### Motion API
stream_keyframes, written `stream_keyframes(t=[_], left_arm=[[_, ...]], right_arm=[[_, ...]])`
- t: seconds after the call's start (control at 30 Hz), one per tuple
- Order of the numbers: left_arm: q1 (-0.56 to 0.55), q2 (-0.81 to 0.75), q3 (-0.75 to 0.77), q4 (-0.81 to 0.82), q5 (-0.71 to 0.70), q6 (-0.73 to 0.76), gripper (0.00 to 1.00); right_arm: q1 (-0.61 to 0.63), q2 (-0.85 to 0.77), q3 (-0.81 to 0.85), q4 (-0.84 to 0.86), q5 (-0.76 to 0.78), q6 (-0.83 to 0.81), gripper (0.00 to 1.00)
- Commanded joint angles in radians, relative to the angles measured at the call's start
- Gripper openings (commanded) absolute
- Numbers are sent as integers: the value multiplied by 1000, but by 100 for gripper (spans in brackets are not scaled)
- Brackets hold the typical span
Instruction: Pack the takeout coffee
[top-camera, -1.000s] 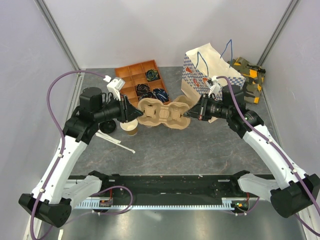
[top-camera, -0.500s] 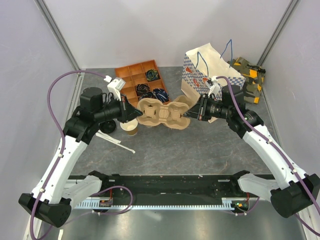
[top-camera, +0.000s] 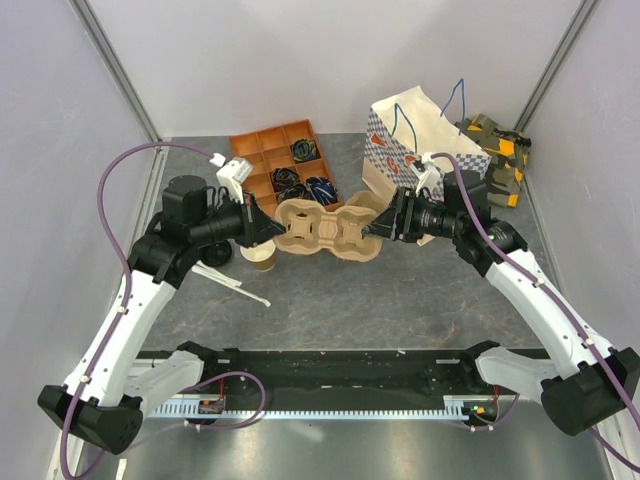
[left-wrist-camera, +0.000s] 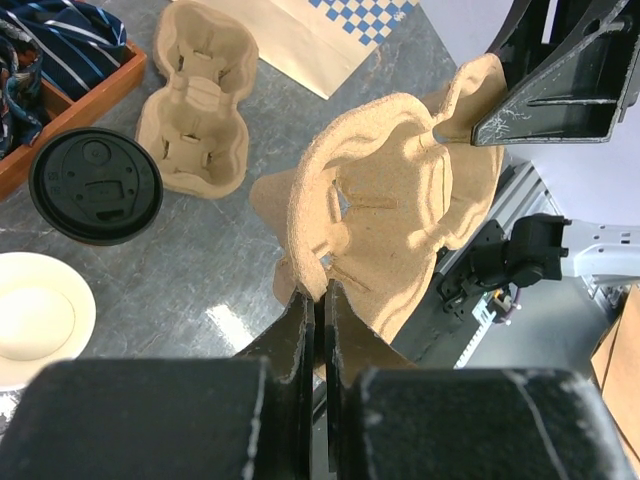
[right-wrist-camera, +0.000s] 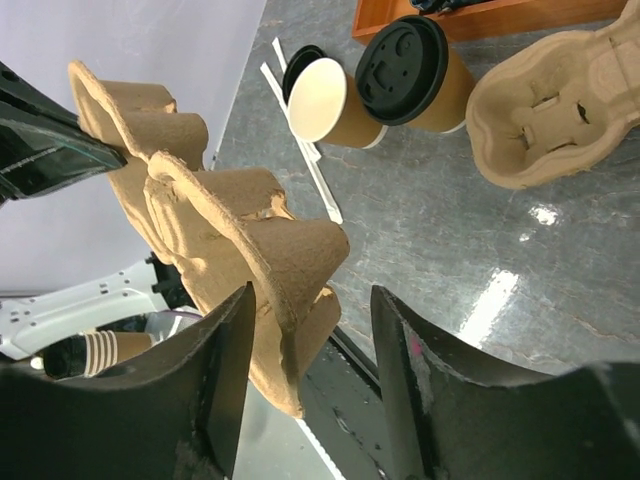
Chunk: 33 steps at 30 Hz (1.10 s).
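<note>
A brown moulded-pulp cup carrier (top-camera: 325, 228) hangs in the air between the two arms. My left gripper (top-camera: 272, 228) is shut on its left edge, the rim pinched between the fingertips (left-wrist-camera: 300, 310). My right gripper (top-camera: 385, 222) stands open around the carrier's other end (right-wrist-camera: 250, 250), its fingers apart on either side. The takeout coffee (right-wrist-camera: 415, 70), a brown cup with a black lid (left-wrist-camera: 95, 185), stands on the table below the left gripper. It is hidden in the top view.
A lidless tan cup (top-camera: 262, 258) stands by a loose black lid (right-wrist-camera: 297, 62) and white sticks (top-camera: 235, 285). A second carrier (left-wrist-camera: 195, 100) lies on the table. An orange divided tray (top-camera: 262, 142) and a checked paper bag (top-camera: 410, 140) stand at the back.
The right gripper's fingers have opened off the carrier's right end. The left gripper has closed on the left edge. The carrier has barely moved.
</note>
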Motion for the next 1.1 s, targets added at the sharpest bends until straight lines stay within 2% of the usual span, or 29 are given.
stream_keyframes(t=[0.0,0.1,0.17,0.2,0.23,0.27,0.3,0.37,0.43,0.5,0.57,0.6,0.63,0.7,0.87,1.07], left_arm=[[-8,2,0,-2,31,56,2],[-14,8,1,-12,32,69,2],[-22,11,3,-15,34,74,2],[-24,13,4,-14,31,77,2],[-28,13,7,-17,26,77,2],[-28,14,10,-17,14,76,7],[-28,13,18,-19,-27,66,23],[-28,2,32,-29,-81,62,38],[-28,-32,61,-28,-170,69,57],[-31,-53,101,-12,-249,108,74],[-45,-40,137,-40,-282,131,78],[-62,-27,170,-55,-316,141,92],[-113,-11,184,-71,-346,145,98],[-132,7,191,-60,-351,149,100],[-266,57,231,-19,-422,166,100],[-441,209,294,-28,-581,195,100]], right_arm=[[3,3,42,-12,-5,-48,55],[3,1,39,-14,-11,-53,48],[5,3,36,-17,-14,-54,34],[3,3,33,-18,-14,-54,27],[5,4,33,-21,-14,-54,9],[3,3,31,-23,-5,-50,0],[3,1,31,-25,4,-45,0],[5,-3,33,-35,52,-24,0],[3,-11,37,-51,92,-2,0],[5,-12,51,-67,157,13,0],[5,-6,57,-98,191,42,0],[5,-2,60,-107,217,53,0],[5,3,60,-117,230,70,0],[5,18,60,-138,295,113,0],[3,17,53,-187,351,139,0],[5,38,36,-170,371,189,0]])
